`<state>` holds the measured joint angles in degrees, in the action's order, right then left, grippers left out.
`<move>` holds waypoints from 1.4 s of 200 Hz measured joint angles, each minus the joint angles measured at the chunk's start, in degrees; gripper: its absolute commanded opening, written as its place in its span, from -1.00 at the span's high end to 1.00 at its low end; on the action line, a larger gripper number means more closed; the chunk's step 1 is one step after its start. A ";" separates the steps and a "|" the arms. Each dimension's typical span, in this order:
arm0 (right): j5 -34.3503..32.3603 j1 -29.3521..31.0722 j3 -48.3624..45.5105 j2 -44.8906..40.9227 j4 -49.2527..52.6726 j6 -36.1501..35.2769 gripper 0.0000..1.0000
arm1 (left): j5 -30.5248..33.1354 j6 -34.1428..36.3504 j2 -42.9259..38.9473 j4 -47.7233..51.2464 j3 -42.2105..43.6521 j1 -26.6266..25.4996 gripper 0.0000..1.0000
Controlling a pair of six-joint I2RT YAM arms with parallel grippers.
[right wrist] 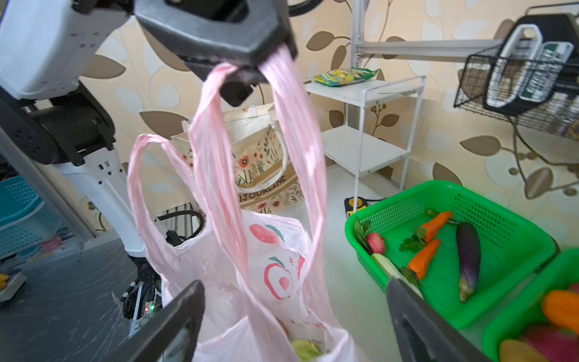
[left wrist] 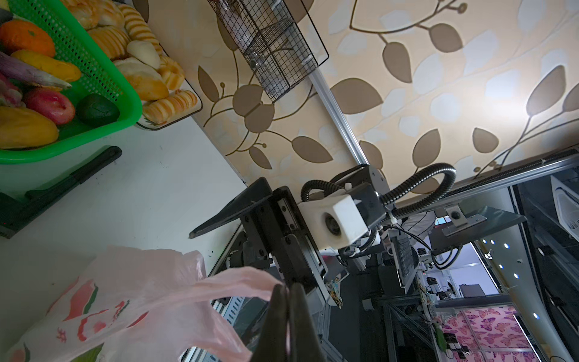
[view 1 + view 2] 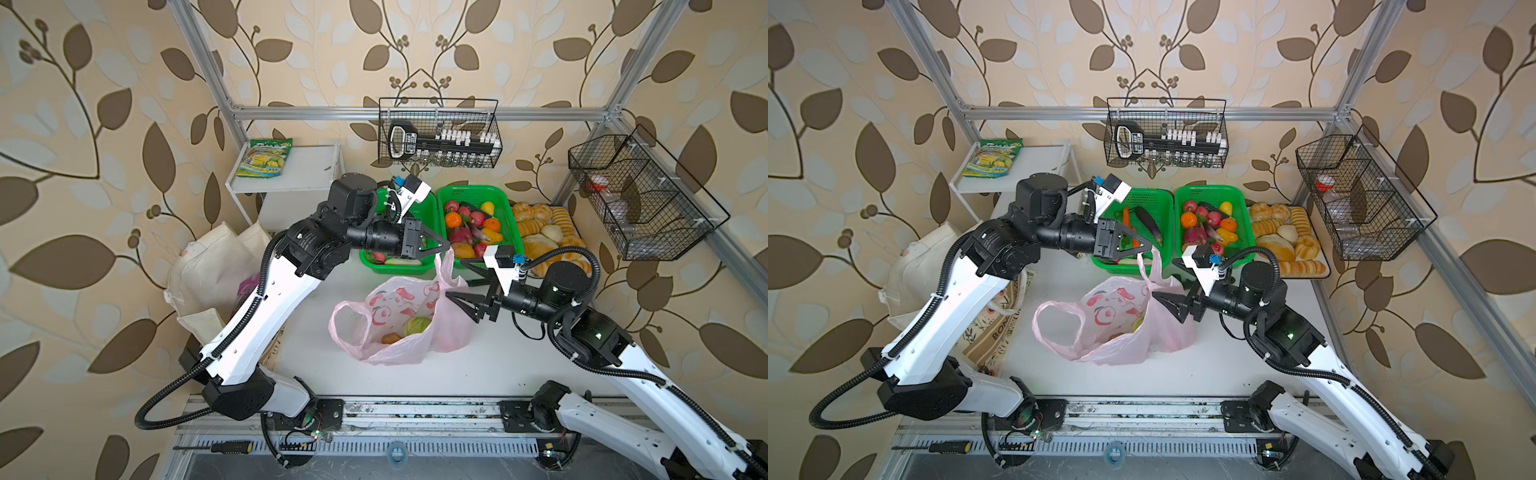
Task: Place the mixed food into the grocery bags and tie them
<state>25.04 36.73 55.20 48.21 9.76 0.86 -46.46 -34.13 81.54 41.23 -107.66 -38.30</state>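
We pinched one handle (image 3: 444, 266) of the mid-table pink bag (image 3: 399, 332) in our left gripper (image 3: 445, 246) at its twelve o'clock, holding the mouth up over the cabbage (image 3: 417, 325) inside, while our right gripper (image 3: 454, 277) gaped empty at three o'clock.

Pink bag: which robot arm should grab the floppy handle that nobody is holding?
Right. The left gripper is shut on the raised handle of the pink bag. The right gripper is open and empty beside the bag, so it can probably reach for the loose handle.
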 measured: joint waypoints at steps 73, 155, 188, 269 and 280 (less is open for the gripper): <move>12.57 -0.76 1.16 10.05 -8.79 -1.22 0.20 | -2.93 0.17 3.48 1.70 -2.45 0.00 1.00; 9.42 -1.97 -7.23 2.78 -12.81 14.12 0.95 | 7.85 2.97 2.84 3.04 1.29 -0.50 -0.02; 2.67 -1.86 -9.22 2.56 -12.39 20.26 0.93 | 7.93 1.55 0.17 -2.25 7.93 -1.09 -0.36; -0.63 0.02 -9.70 3.74 -12.39 24.50 0.88 | 12.55 -0.35 -2.67 -10.32 16.81 -2.27 -0.11; -0.61 0.09 -9.70 3.74 -12.39 24.63 0.86 | 12.63 -0.59 -2.51 -11.26 16.81 -2.27 0.15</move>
<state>24.43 36.82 45.50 51.94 -2.63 25.50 -33.82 -34.72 79.02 29.98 -90.85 -40.58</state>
